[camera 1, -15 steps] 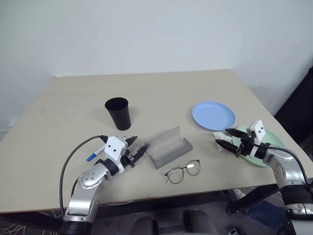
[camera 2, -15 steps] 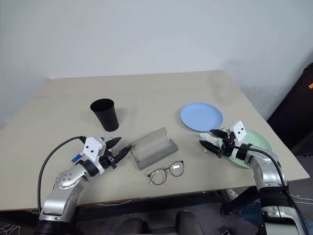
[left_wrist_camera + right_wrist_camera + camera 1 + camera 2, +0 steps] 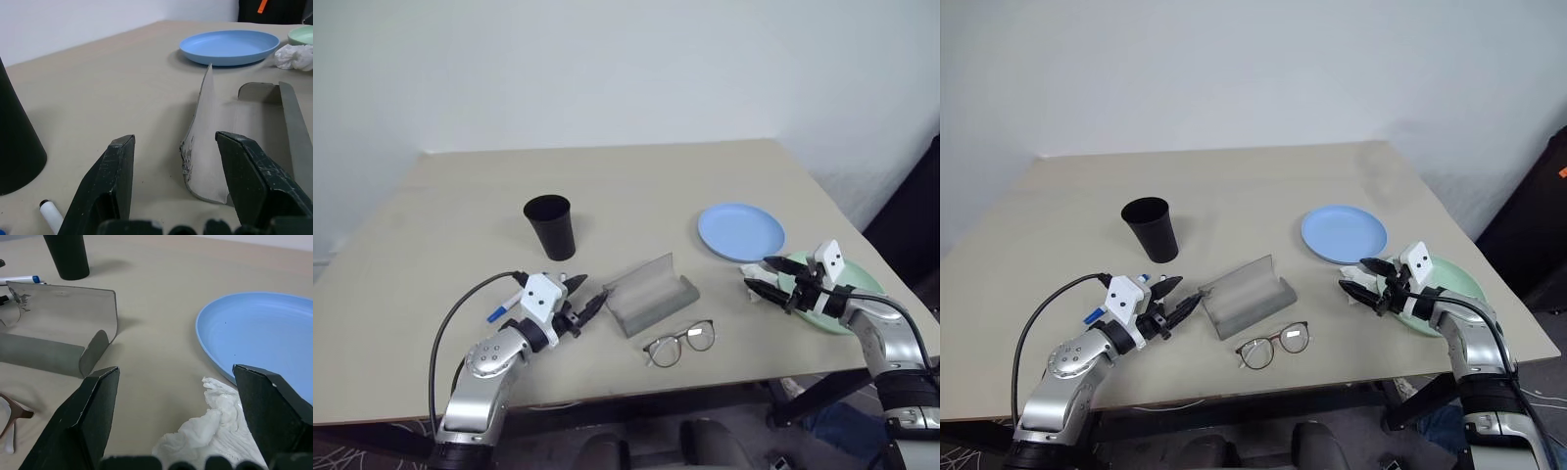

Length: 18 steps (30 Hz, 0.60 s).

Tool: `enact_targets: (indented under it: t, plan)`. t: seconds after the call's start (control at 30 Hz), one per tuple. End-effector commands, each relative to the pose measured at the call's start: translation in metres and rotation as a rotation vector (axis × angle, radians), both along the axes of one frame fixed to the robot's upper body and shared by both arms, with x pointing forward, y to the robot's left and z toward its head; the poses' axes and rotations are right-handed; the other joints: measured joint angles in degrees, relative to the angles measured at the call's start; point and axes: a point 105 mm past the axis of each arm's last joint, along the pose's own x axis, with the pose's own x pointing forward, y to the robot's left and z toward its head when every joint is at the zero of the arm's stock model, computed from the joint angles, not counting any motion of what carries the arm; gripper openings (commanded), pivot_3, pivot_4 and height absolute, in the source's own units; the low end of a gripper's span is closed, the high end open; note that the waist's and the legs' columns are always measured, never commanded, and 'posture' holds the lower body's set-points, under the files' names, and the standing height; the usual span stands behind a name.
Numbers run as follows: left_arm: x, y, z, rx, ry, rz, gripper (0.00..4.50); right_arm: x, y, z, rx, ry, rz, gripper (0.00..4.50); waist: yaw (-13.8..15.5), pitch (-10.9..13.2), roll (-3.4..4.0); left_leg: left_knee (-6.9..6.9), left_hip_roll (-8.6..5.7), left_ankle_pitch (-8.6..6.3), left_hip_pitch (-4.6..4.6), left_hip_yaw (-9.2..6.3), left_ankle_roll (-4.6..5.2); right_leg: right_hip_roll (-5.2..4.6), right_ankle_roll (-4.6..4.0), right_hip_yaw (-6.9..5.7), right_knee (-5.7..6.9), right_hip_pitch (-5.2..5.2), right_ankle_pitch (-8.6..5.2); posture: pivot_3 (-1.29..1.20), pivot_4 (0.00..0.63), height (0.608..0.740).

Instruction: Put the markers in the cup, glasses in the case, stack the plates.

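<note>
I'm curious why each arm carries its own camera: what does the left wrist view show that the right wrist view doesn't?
Left wrist view, not the right: the mint green plate, beyond the open left hand. Right wrist view, not the left: part of the glasses, near the open right hand. Both share the black cup, the marker, the open grey case, the blue plate and the crumpled tissue.
</note>
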Motion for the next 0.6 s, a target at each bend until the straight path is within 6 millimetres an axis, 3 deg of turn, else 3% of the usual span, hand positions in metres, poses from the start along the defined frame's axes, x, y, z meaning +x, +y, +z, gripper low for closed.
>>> enact_targets:
  t: [0.03,0.3,0.6]
  plan:
    - [0.002,0.001,0.013,-0.004,-0.052,-0.019,2.74,-0.004,-0.002,0.014,-0.011,-0.063,0.000,4.00,0.06,0.00,0.00,0.00,-0.01,0.00,-0.01,0.00,0.00,0.00,0.00,-0.01,0.00,0.01,0.00,0.00,0.000,0.740]
    - [0.005,-0.004,0.011,-0.009,-0.044,-0.054,2.74,-0.015,-0.004,0.011,-0.018,-0.056,-0.029,4.00,-0.01,-0.01,0.02,0.01,0.01,-0.08,0.01,-0.02,-0.14,-0.01,0.00,0.01,0.00,0.00,0.00,0.00,0.000,0.740]
    - [0.008,-0.010,0.010,-0.016,-0.053,-0.064,2.74,-0.015,-0.015,0.024,-0.064,-0.070,-0.043,4.00,0.00,-0.01,0.01,0.02,-0.01,-0.08,0.02,-0.01,-0.15,-0.01,0.00,0.02,0.00,0.02,0.00,0.00,0.000,0.740]
